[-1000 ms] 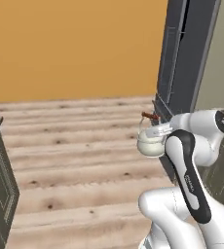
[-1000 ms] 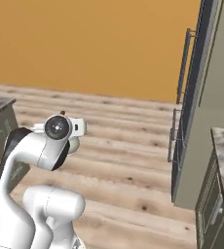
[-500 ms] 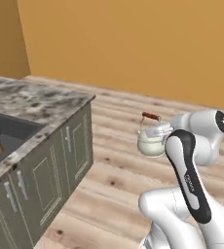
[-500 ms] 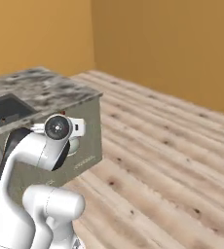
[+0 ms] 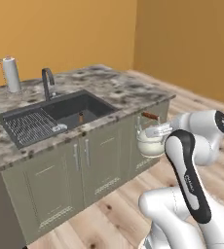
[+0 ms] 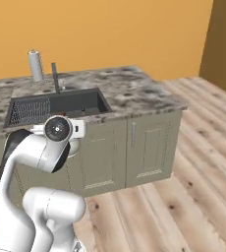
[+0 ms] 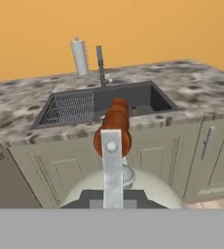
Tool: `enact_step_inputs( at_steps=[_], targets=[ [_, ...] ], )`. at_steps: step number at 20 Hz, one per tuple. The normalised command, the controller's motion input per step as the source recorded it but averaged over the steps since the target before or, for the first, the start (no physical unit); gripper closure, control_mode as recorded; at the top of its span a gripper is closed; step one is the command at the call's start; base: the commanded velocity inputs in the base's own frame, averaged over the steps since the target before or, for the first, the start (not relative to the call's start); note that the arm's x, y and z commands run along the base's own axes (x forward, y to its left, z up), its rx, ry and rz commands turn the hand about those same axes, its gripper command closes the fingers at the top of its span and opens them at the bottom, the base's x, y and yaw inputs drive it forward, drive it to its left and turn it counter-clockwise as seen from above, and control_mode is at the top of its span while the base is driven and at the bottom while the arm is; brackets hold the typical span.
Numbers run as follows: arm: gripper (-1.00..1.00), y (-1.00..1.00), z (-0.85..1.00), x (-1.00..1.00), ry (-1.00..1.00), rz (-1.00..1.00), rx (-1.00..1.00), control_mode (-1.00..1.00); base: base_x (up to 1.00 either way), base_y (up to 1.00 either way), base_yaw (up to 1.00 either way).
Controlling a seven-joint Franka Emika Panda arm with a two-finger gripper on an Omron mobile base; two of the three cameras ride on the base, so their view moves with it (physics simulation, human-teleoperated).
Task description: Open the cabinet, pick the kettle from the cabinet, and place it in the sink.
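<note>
The dark grey rectangular sink (image 5: 60,114) sits in the speckled stone counter (image 5: 128,90). The small cream-white kettle (image 5: 150,143) hangs below the counter's front edge, the metal strap of its handle pinched in the closed gripper (image 5: 155,130). Lifted too little, it could strike the counter edge.

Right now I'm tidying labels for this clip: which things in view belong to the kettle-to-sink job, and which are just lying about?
Part of the job:
- kettle, held by its handle in the shut gripper, in front of the counter
- sink, its basin and wire rack section

Just lying about:
- paper towel roll
- faucet
- granite counter
- lower cupboard doors
</note>
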Motion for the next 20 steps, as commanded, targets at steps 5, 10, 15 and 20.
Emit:
enact_step_inputs(
  at_steps=[5,10,15,20],
  targets=[
    [1.0,0.0,0.0,0.0,0.0,0.0,0.0,1.0,0.17,-0.03,0.66],
    [1.0,0.0,0.0,0.0,0.0,0.0,0.0,1.0,0.28,-0.05,0.51],
    [1.0,0.0,0.0,0.0,0.0,0.0,0.0,1.0,0.31,-0.04,0.18],
    [1.0,0.0,0.0,0.0,0.0,0.0,0.0,1.0,0.34,-0.13,-0.02]
  ],
)
